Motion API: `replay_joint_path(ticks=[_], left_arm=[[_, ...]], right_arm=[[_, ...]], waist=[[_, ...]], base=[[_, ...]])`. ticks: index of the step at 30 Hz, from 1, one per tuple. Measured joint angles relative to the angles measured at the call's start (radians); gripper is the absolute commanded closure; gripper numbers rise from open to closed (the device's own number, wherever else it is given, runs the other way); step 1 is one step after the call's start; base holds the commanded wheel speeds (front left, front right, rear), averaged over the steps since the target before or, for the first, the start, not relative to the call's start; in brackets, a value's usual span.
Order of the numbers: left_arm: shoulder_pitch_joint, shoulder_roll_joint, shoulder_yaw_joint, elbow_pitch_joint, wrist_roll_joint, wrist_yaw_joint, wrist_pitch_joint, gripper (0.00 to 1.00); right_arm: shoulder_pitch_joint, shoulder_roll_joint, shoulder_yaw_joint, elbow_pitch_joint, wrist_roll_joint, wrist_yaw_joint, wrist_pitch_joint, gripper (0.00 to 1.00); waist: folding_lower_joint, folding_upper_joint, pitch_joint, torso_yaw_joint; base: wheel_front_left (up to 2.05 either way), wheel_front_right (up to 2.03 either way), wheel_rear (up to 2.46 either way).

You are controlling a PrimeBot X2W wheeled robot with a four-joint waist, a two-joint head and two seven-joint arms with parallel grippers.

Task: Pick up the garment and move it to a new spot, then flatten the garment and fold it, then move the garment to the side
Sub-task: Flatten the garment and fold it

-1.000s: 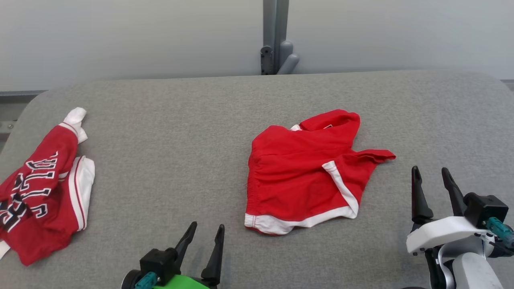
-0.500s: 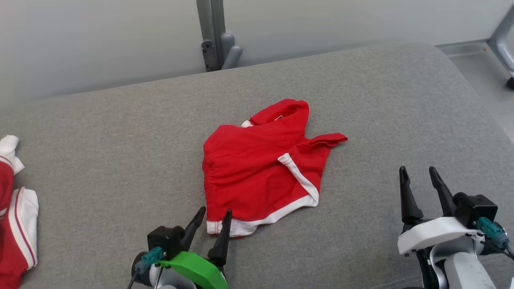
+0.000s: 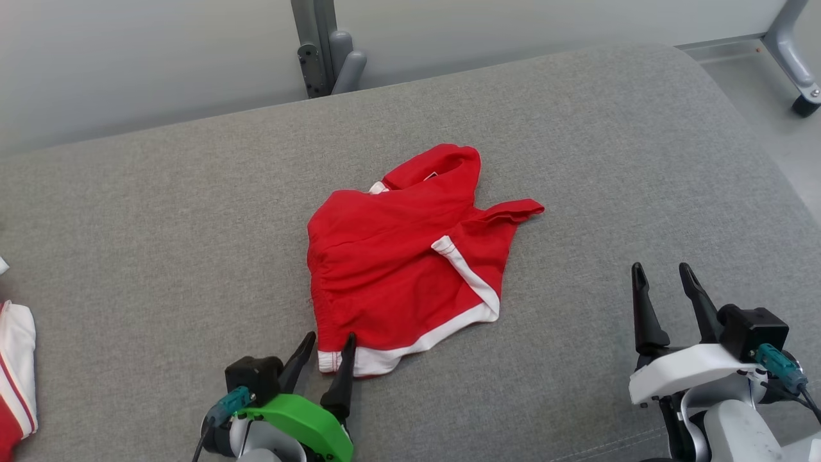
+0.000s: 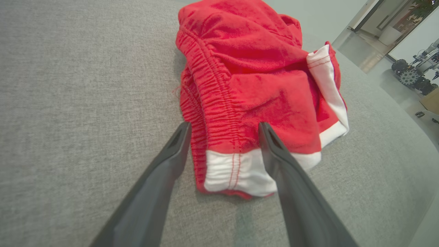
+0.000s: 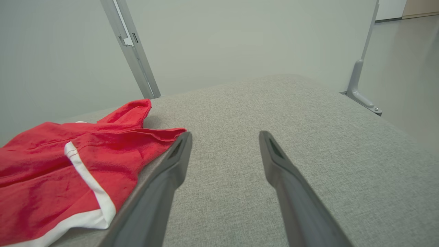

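A pair of red shorts with white trim [image 3: 401, 256] lies crumpled in the middle of the grey padded table [image 3: 160, 212]. My left gripper [image 3: 328, 339] is open at the shorts' near white hem corner; in the left wrist view its fingers [image 4: 171, 151] straddle that hem [image 4: 236, 168], and the cloth lies loose between them. My right gripper [image 3: 662, 276] stands open over bare table well to the right of the shorts. In the right wrist view the shorts [image 5: 55, 154] lie to the left of the open gripper [image 5: 224, 135].
Part of a red and white jersey [image 3: 16, 378] shows at the table's left edge. A grey post with a bracket [image 3: 321, 48] stands behind the table. The table's rounded right corner gives way to floor, with a caster leg [image 3: 795, 70] at the far right.
The head camera has turned right, so everything has shifted left in its view and the jersey has nearly left it. My left gripper has come up to the shorts' near hem corner.
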Motion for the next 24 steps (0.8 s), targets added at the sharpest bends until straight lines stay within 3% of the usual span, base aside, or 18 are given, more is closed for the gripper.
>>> replay_joint_path(ticks=[3, 4, 6, 12, 18, 24], left_arm=[[-0.009, 0.000, -0.024, 0.000, -0.013, 0.000, 0.000, 0.00], [-0.014, 0.000, -0.031, -0.001, -0.020, 0.000, 0.000, 0.07], [-0.022, -0.001, -0.036, -0.002, -0.028, 0.000, 0.000, 1.00], [-0.057, -0.002, -0.016, -0.003, -0.046, 0.000, 0.000, 1.00], [-0.107, 0.003, 0.155, 0.071, 0.007, 0.009, 0.000, 1.00], [-0.143, 0.026, 0.267, 0.130, 0.068, 0.027, 0.000, 1.00]], right_arm=[[-0.006, 0.000, 0.003, 0.002, 0.002, 0.000, 0.000, 0.00], [-0.009, 0.000, 0.004, 0.002, 0.003, 0.000, 0.000, 0.00], [-0.014, 0.001, 0.007, 0.002, 0.006, 0.000, 0.000, 0.00], [-0.021, 0.001, 0.015, -0.002, 0.007, 0.000, 0.000, 0.00], [-0.028, 0.002, 0.018, -0.003, 0.014, 0.000, 0.000, 0.00], [-0.042, 0.002, 0.039, -0.002, 0.027, 0.000, 0.000, 0.00]], waist=[[0.0000, 0.0000, 0.008, -0.001], [0.0000, 0.0000, 0.010, -0.001], [0.0000, 0.0000, 0.016, -0.003], [0.0000, 0.0000, 0.038, -0.005], [0.0000, 0.0000, 0.062, 0.005], [0.0000, 0.0000, 0.074, 0.024]], base=[[0.00, 0.00, 0.00], [0.00, 0.00, 0.00], [0.00, 0.00, 0.00], [0.00, 0.00, 0.00], [0.00, 0.00, 0.00], [0.00, 0.00, 0.00]])
